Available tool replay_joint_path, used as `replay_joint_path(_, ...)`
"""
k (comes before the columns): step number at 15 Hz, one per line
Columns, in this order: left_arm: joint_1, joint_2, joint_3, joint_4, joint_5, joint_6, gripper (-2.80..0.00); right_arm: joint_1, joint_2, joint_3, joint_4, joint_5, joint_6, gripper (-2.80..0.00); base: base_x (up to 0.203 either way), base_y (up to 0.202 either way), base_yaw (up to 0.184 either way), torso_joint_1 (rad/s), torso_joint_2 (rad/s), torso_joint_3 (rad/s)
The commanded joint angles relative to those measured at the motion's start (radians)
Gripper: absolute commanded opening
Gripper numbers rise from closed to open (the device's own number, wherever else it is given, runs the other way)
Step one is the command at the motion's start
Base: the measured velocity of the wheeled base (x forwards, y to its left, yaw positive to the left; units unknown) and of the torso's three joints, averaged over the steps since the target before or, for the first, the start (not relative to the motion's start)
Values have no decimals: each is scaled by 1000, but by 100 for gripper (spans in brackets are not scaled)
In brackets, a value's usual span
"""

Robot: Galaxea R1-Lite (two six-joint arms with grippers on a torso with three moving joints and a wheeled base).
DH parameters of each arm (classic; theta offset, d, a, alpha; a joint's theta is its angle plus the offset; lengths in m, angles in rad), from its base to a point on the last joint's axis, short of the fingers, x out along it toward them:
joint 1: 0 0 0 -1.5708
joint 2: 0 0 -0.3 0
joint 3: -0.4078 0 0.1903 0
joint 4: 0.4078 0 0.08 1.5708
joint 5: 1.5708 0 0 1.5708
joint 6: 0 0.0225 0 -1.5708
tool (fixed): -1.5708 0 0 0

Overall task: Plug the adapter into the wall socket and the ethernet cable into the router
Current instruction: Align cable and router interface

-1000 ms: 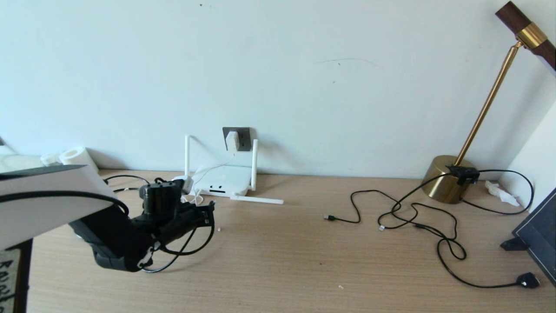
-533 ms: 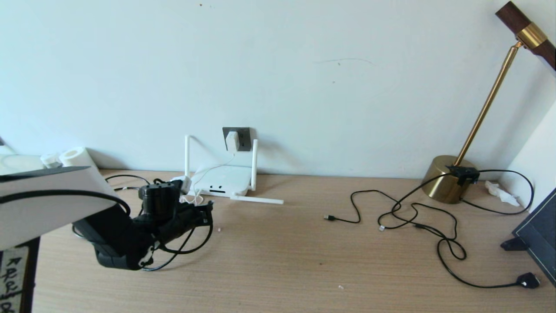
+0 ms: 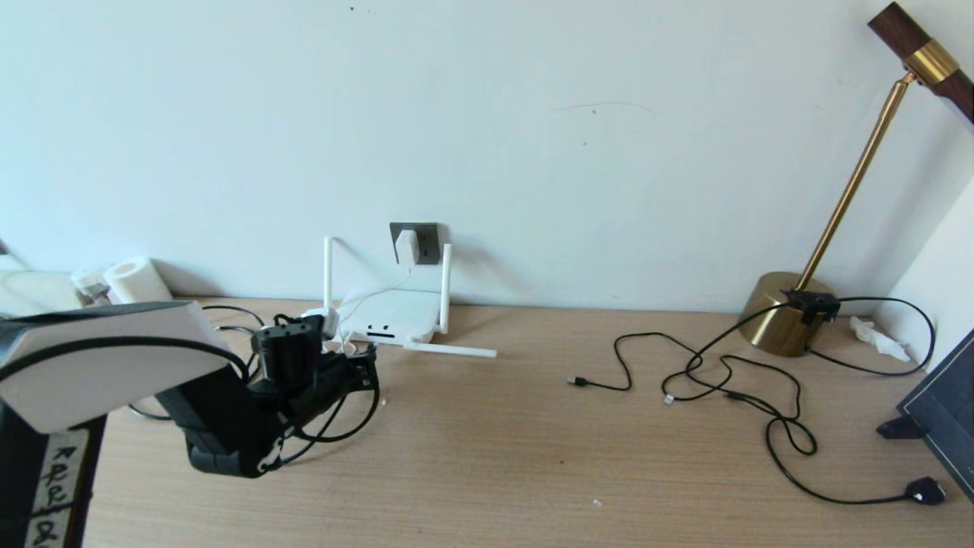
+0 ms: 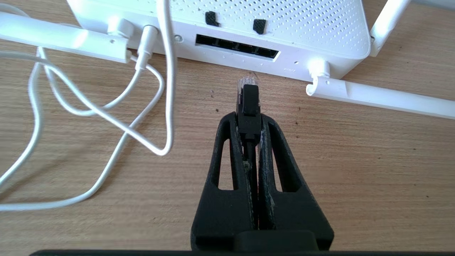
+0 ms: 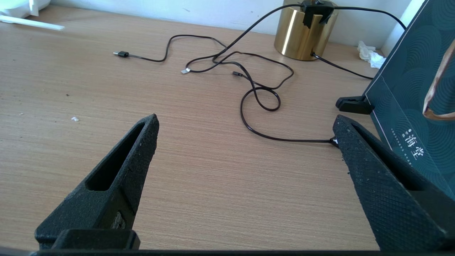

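Observation:
The white adapter (image 3: pixel 406 246) sits in the dark grey wall socket (image 3: pixel 428 243), and its thin white cord hangs down to the router (image 3: pixel 392 316). My left gripper (image 4: pixel 249 119) is shut on the black boot of the ethernet cable (image 4: pixel 248 97). The clear plug tip points at the router's (image 4: pixel 291 25) dark row of ports (image 4: pixel 236 46), a short gap in front of it. In the head view the left gripper (image 3: pixel 370 373) hovers low just before the router, and the cable (image 3: pixel 358 428) loops under it. My right gripper (image 5: pixel 245 128) is open above bare desk.
White cord loops (image 4: pixel 106 106) lie on the desk beside the router, and one antenna (image 4: pixel 376 97) lies flat. Thin black cables (image 3: pixel 723 380) sprawl at the right near a brass lamp base (image 3: pixel 784 313). A dark box (image 3: pixel 943 411) stands at the right edge and a paper roll (image 3: pixel 135 278) at the far left.
My left arm has moved forward toward the router, carrying the ethernet plug closer to the ports. Nothing else has shifted.

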Motion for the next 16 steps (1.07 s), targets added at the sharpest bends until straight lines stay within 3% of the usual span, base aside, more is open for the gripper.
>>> replay_joint_path(1,-2,28,-21,-7,1,0,-280,0,2,0,0,0,-1,0,0,0,0,0,0,0)
replay_joint_path(12,0,44,-63,2,23,8,-280,0,2,-1,0,0,-1,0,0,0,0,0,0,0)
replay_joint_path(16,1,52,-69,4,17,37,-280,0,2,1,0,0,-1,0,0,0,0,0,0,0)
